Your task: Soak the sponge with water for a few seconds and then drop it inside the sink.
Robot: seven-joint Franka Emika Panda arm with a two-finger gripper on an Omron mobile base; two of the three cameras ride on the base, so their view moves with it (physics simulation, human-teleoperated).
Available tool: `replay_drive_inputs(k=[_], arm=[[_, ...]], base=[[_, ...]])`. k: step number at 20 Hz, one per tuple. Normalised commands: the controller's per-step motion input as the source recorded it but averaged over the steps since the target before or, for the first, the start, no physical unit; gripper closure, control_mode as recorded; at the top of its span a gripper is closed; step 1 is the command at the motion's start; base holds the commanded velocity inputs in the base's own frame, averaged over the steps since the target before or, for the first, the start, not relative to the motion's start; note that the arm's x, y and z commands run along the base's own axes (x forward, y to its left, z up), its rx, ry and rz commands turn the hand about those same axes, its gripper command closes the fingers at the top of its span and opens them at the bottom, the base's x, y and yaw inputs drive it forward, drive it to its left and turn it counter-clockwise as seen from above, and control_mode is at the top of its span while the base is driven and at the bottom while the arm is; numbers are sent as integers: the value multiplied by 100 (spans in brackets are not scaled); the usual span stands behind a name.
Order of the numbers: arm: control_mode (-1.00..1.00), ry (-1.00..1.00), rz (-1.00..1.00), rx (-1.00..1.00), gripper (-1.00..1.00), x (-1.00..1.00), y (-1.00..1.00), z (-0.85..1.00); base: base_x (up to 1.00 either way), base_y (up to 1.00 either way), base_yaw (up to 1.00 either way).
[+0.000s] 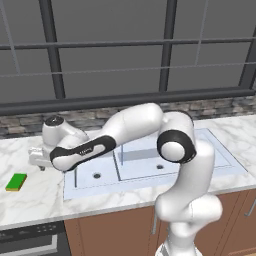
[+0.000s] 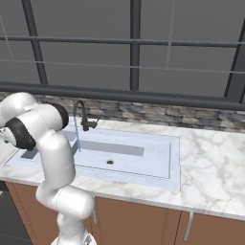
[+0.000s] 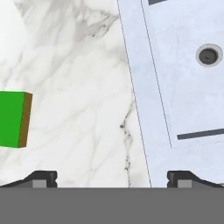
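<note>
One relation matters for your next move: the sponge (image 1: 16, 182) sits flat on the marble counter (image 1: 40, 200), well left of the sink (image 1: 220, 155), and the gripper (image 1: 36, 159) hovers between the two, near the sink's left rim and not yet over the sponge. From the hand view, the sponge (image 3: 13, 119) shows at the left edge, green top up with its brownish side facing the sink (image 3: 183, 87), so it lies off to one side of the finger line, not between the tips. The fingertips (image 3: 43, 177) sit far apart at the bottom of that view, so the jaws are spread wide with nothing in them. You'd need to shift the hand further away from the sink, toward the sponge, before descending. In the left base view the long axis looks to run roughly front to back on the counter, though it's small there, so check as you close in. The water (image 2: 76, 134) is running from the black faucet (image 2: 82, 114) into the sink, thin blue stream. My read: pickup not yet begun, soaking and drop all ahead.
</note>
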Motion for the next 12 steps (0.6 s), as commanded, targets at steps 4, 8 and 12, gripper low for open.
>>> replay_drive_inputs(k=[4, 8, 12], arm=[[-100, 0, 0, 0, -100, 0, 9, 0], [-100, -2, 0, 0, -100, 0, 2, 0], [-100, -2, 0, 0, -100, 0, 0, 0]], base=[[0, 0, 0], [0, 0, 0], [0, 0, 0]])
